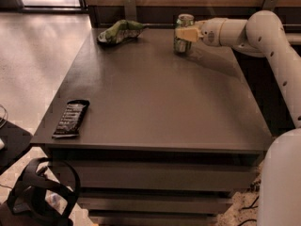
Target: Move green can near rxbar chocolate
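Note:
The green can (180, 46) stands upright at the far right of the dark table (155, 93), its silver top showing. My gripper (183, 33) reaches in from the right, and its pale fingers (186, 33) are closed across the can's middle. The rxbar chocolate (70, 118), a flat black bar with pale lettering, lies at the table's near left edge, far from the can and the gripper.
A green-and-white snack bag (120, 31) lies at the far left of the table. My white arm (268, 36) spans the right side. A black looped object (40, 192) sits on the floor at the lower left. A wall runs behind the table.

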